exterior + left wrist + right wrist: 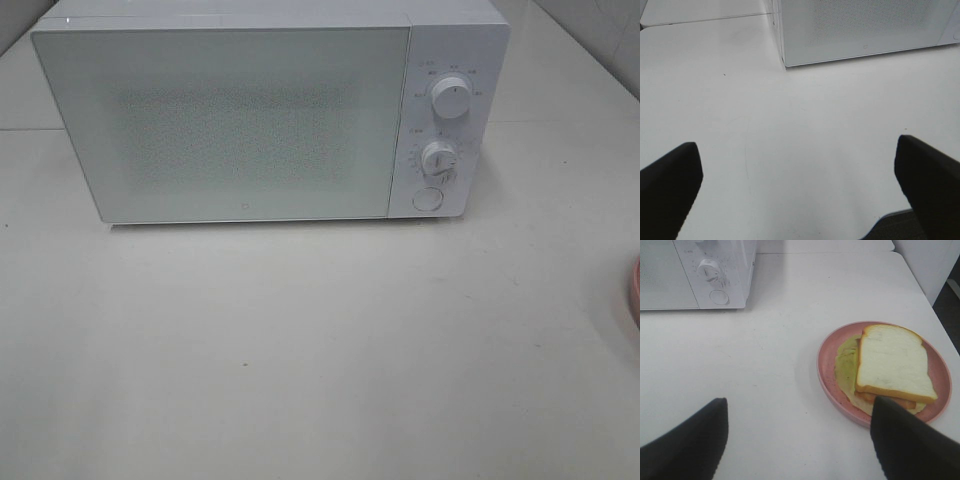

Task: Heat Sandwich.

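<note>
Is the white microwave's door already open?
No, the white microwave's frosted glass door sits flush and shut against its front in the exterior high view.

Pretty much everything here is white: the boxy white microwave oven [250,110] has a pale greyish door with a fine speckled dot pattern across its middle, plus two white round knobs [452,98] ringed by tiny dark markings. The smooth off-white tabletop [300,350] is plain. Only real colour is the round pink plate [829,365], carrying the pale cream bread-slice sandwich [892,362] with a golden-tan crust, yellow-green lettuce and an orange layer underneath. Gripper fingers [685,450] are matte black.
</note>
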{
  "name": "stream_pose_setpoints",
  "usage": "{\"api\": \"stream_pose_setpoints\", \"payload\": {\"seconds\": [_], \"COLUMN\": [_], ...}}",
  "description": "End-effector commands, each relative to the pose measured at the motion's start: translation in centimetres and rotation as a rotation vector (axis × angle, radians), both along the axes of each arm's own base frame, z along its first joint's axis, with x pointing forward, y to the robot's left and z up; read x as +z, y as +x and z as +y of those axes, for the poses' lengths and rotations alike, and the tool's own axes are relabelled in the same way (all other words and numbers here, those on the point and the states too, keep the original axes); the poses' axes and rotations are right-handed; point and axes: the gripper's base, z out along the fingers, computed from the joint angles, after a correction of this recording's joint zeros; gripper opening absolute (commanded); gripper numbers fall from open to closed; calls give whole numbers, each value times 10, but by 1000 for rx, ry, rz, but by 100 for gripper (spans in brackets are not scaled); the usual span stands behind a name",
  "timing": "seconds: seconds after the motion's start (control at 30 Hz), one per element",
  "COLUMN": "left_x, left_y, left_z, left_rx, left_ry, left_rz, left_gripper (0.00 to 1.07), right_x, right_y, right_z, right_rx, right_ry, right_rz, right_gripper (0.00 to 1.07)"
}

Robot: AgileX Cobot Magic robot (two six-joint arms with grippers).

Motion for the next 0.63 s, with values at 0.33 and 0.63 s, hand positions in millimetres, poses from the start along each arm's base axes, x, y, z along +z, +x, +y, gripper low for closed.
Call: {"api": "stream_pose_setpoints", "payload": {"seconds": [0.33,0.63], "left_x": [0,0], "left_y": [-4,-4], "left_z": [0,0], "left_rx": [0,0], "left_ry": [-10,-10], "left_rz": [-31,-31], "left_gripper": [100,100], "right_x": [0,0], "right_y": [-4,-4], "right_z": [-1,-1], "right_rx": [-12,-12], "right_ry": [1,1], "right_rz": [-28,-28], "right_gripper": [75,75]}}
